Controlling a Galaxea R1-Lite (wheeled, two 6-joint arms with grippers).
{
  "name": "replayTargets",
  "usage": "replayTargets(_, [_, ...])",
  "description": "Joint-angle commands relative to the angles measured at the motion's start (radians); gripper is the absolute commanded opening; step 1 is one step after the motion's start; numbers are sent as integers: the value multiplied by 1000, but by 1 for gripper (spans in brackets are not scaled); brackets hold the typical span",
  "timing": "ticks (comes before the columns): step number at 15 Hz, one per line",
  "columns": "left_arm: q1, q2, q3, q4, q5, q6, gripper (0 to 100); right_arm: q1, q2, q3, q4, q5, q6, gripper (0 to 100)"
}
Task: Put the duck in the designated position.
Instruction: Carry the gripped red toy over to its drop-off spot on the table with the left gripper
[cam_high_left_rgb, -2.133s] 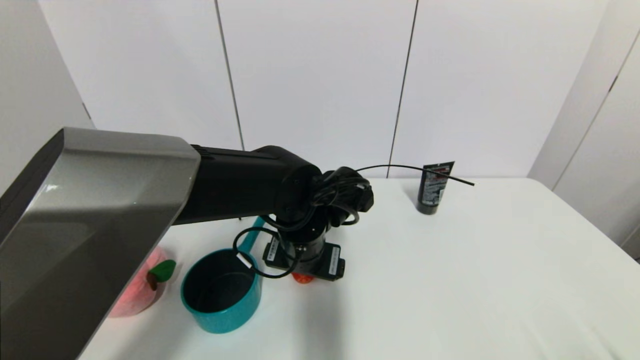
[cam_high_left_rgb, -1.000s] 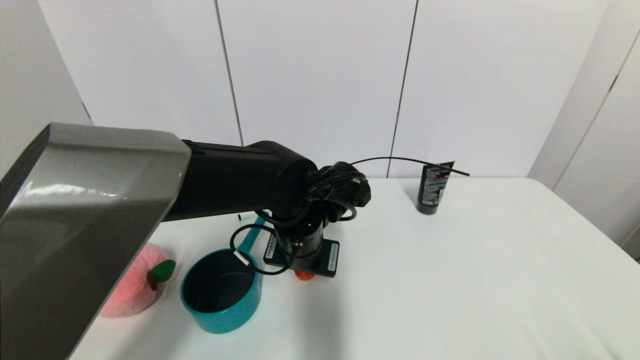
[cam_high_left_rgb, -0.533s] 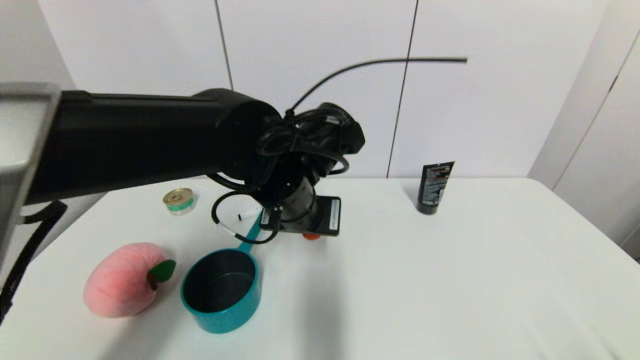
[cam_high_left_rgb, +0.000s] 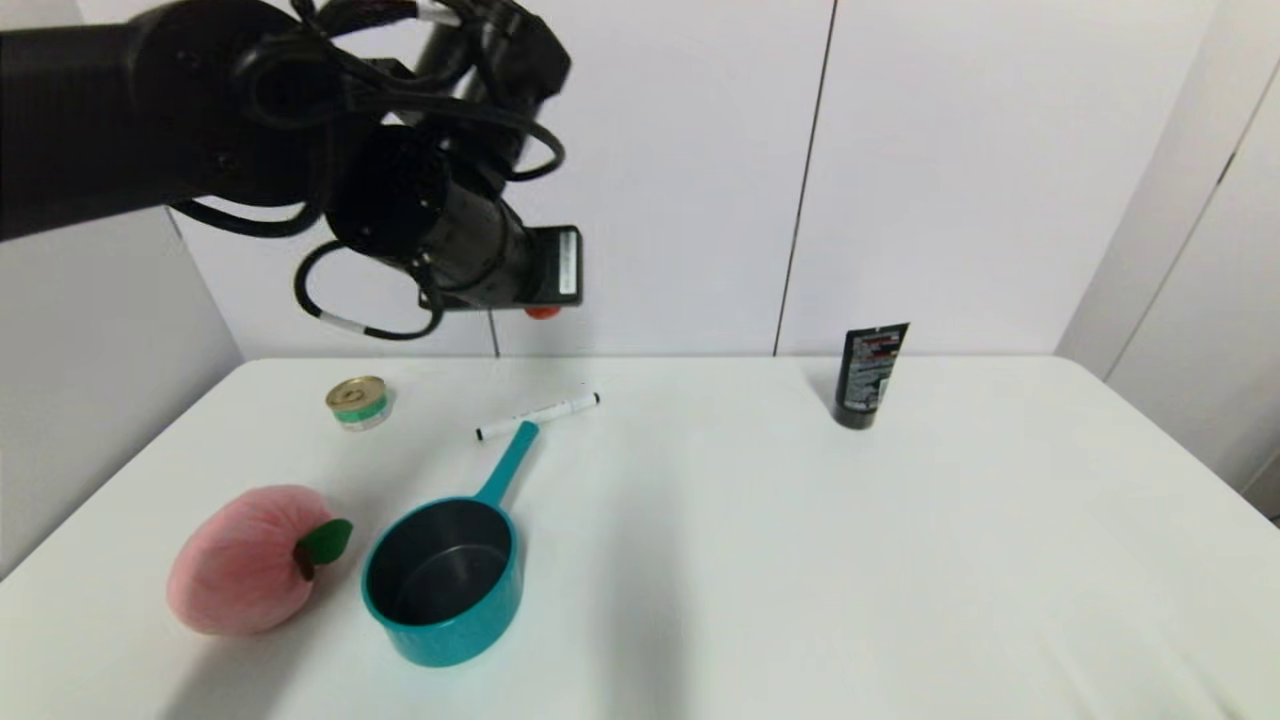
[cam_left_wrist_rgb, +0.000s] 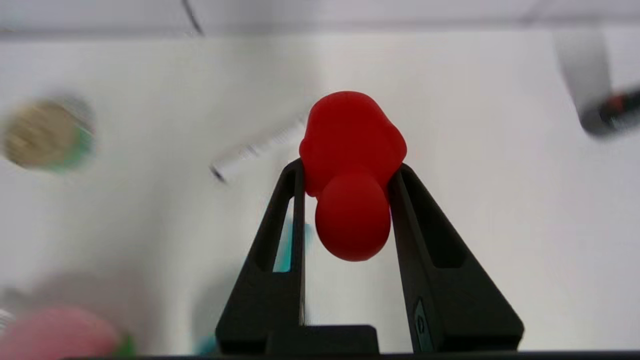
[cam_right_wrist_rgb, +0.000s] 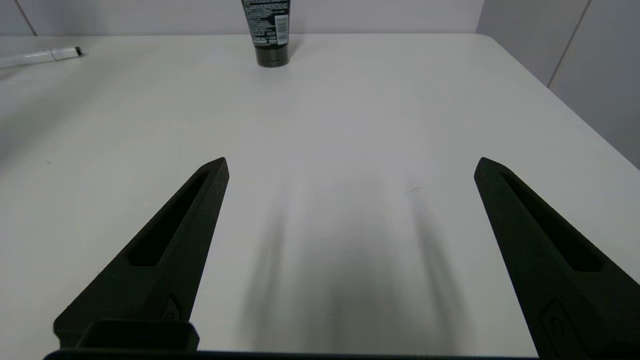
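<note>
Duck (cam_left_wrist_rgb: 352, 175): red toy, pinched between the two black fingers of the left gripper; carried high above the table, only a small red sliver seen under the wrist in the head view (cam_high_left_rgb: 543, 312).
Left gripper (cam_left_wrist_rgb: 347, 172): closed on the duck's sides; raised at about 11 o'clock from the table's middle, above the marker.
Right gripper (cam_right_wrist_rgb: 350, 167): fingers spread wide, nothing held; hovering low over bare tabletop on the right side.
Table (cam_high_left_rgb: 800, 560): white.
Pot (cam_high_left_rgb: 445, 580): teal, dark inside, handle pointed toward 1 o'clock, at 8 o'clock from the table's middle.
Peach (cam_high_left_rgb: 245, 560): pink plush, green leaf, just beside the pot at its 9 o'clock.
Marker (cam_high_left_rgb: 538, 416): white, lying just beyond the tip of the pot's handle.
Tin (cam_high_left_rgb: 357, 401): small, green band, at 10 o'clock near the far edge.
Tube (cam_high_left_rgb: 868, 375): black, standing on its cap at 1 o'clock, well apart from the rest.
</note>
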Motion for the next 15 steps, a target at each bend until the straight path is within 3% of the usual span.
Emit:
replayTargets(1, [236,-62,-1,-81,-7,186,0,0,1,0,-1,0,0,100])
replayTargets(3, [327,-68,-1,-103,-27,241,0,0,1,0,-1,0,0,100])
replayTargets(9, [611,-29,7,-156,-294,419,0,0,1,0,-1,0,0,100])
replayTargets(15, [729,47,16,-156,-409,479,0,0,1,0,-1,0,0,100])
